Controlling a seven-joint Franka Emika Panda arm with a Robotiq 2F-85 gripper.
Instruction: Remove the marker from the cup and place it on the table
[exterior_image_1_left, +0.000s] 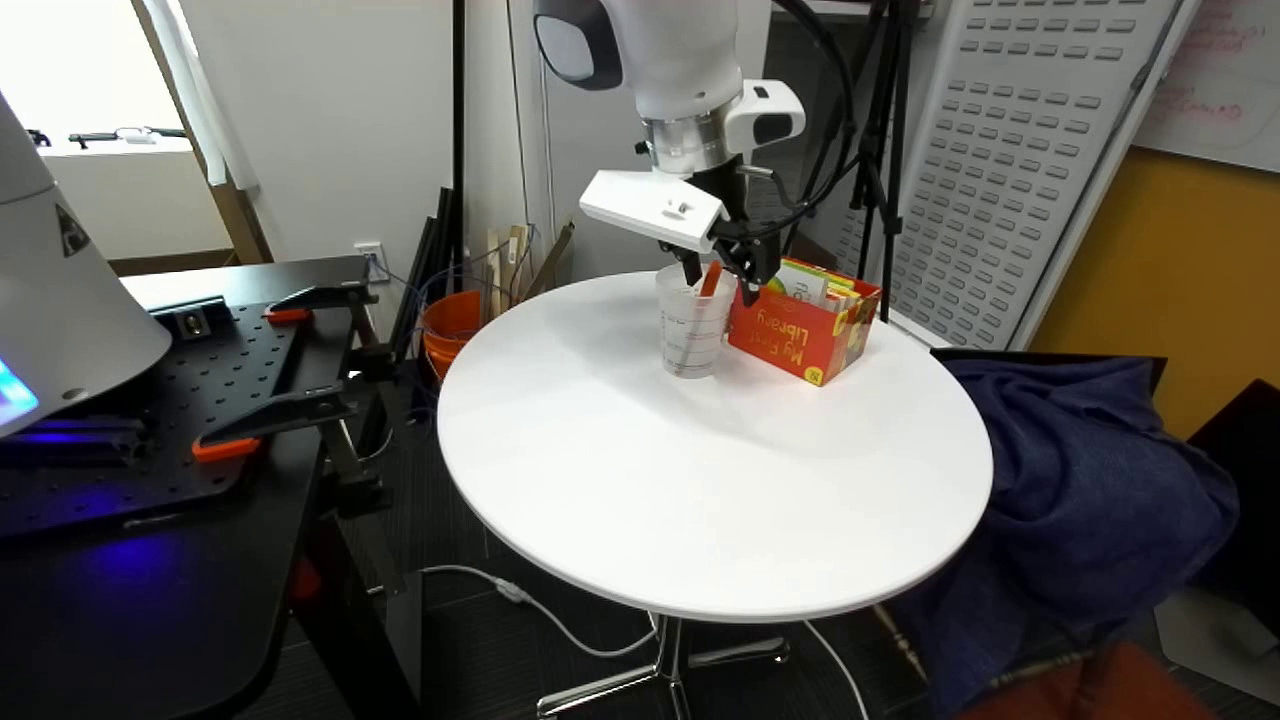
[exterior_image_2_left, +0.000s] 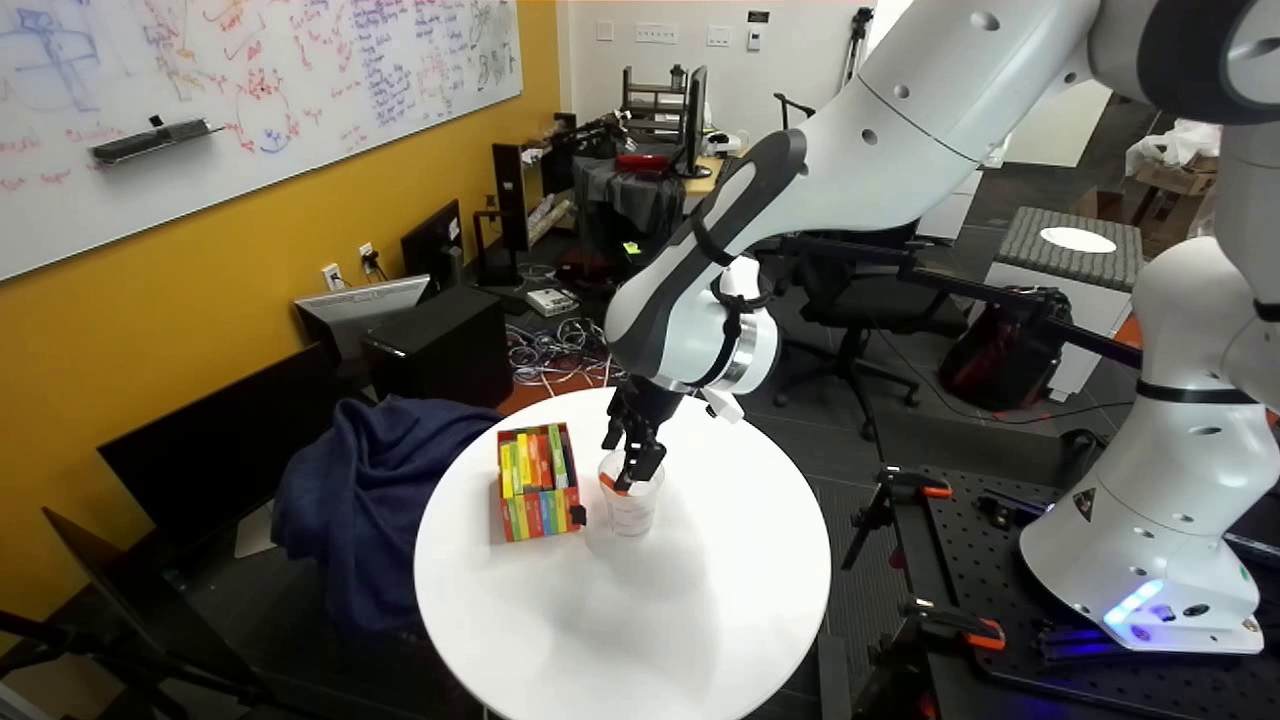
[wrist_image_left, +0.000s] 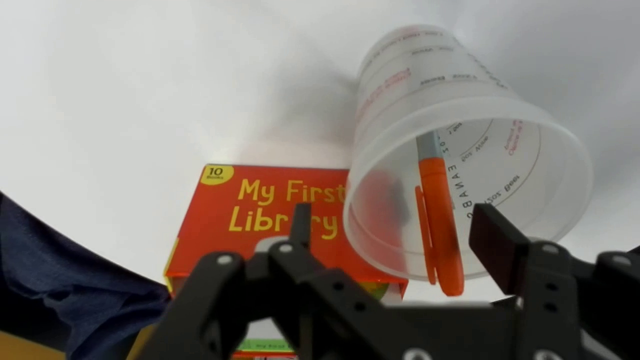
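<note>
Navy cloth shows at lower left in the wrist view, past the curved edge of the surface. Near that edge stands the red book box. One side of our jaws overlaps it in this view; a low, sideways approach could knock it edgeward.

Jaws: apart, nothing held.

Next rightward, the cup: see-through plastic, upright, probably light. Both exterior views put the jaws at its mouth, one side seemingly outside the rim. Closing so would trap the wall along with the marker, and lifting would then tip or carry the cup.

The marker stands inside, appearing to lean on the rim, orange capped end up between the jaws and nearer their right-hand side as pictured. Being off-centre, it may get shoved along the rim before we have it. A grip on the cap alone could pull that off and leave the grey barrel behind.

On release near an edge it could roll off; we would favour the surface's middle.
</note>
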